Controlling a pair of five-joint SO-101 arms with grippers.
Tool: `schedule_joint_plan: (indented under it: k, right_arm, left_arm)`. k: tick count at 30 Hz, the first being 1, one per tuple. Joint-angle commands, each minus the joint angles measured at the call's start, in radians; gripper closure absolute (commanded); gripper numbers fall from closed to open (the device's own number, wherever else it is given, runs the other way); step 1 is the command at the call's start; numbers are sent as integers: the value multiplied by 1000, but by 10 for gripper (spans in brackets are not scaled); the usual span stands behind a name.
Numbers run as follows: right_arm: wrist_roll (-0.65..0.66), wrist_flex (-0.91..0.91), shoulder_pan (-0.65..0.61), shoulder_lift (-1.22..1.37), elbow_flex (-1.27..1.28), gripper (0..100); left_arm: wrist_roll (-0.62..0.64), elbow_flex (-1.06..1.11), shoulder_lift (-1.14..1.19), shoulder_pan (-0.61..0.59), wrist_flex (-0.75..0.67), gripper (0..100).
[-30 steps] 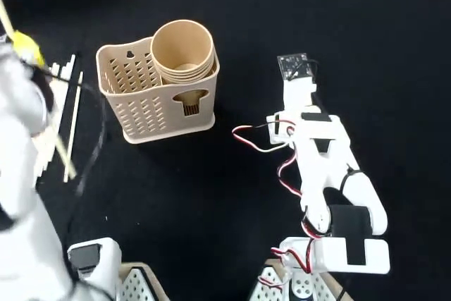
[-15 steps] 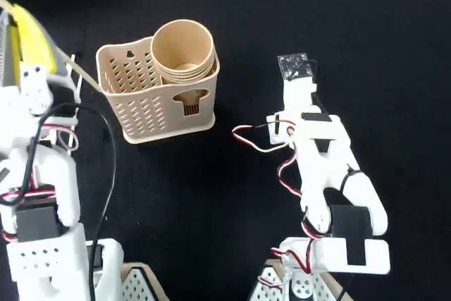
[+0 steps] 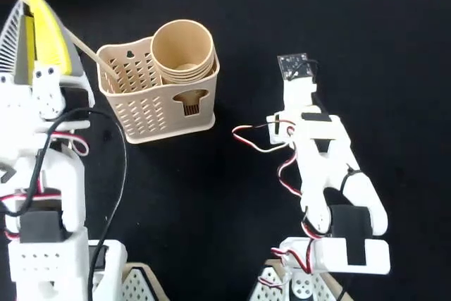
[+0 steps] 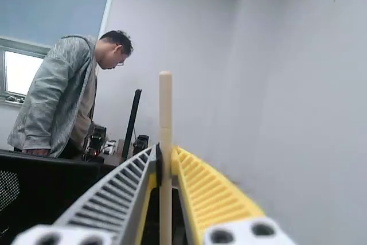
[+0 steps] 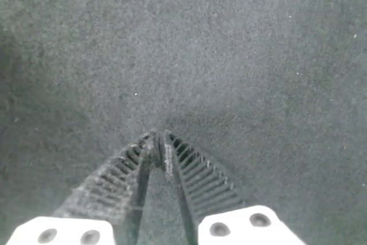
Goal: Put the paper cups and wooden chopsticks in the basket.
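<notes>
My left gripper [image 3: 32, 15] is raised at the table's left, shut on a wooden chopstick [image 3: 84, 48] that slants down toward the beige basket's [image 3: 144, 114] left rim. In the left wrist view the chopstick [image 4: 165, 119] stands up between the grey and yellow fingers of that gripper [image 4: 164, 162], which points up at the room. Stacked paper cups [image 3: 183, 51] sit in the basket's right compartment. My right gripper [image 3: 294, 65] rests low on the black cloth right of the basket, shut with nothing in it [image 5: 155, 142].
The black cloth [image 3: 211, 188] covers the whole table. Red and white wires [image 3: 257, 142] loop beside the right arm. The left arm's white body [image 3: 42, 195] fills the near left corner.
The left arm has lifted the chopstick off the cloth and swung it right toward the basket, its lower end now at the rim. The right arm has not moved.
</notes>
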Motion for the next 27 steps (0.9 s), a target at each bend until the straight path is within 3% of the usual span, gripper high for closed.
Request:
schedule_joint_plan:
  k: [1,7,10,15,20,27]
  right_arm:
    - [0,-15,-8,-19,-4,985]
    - [0,-15,-8,-19,-5,985]
    - [0,-15,-8,-19,-5,985]
    - [0,-15,-8,-19,-5,985]
    - [0,-15,-8,-19,-5,985]
    - [0,-15,-8,-19,-5,985]
  left_arm:
    - [0,22,118,7,-21,971]
    - [0,51,244,7,15,931]
    - [5,13,244,8,172,804]
    - [-14,-133,247,-1,410,795]
    - [-126,-309,255,-4,697,795]
    - [-261,-472,281,-222,1092,796]
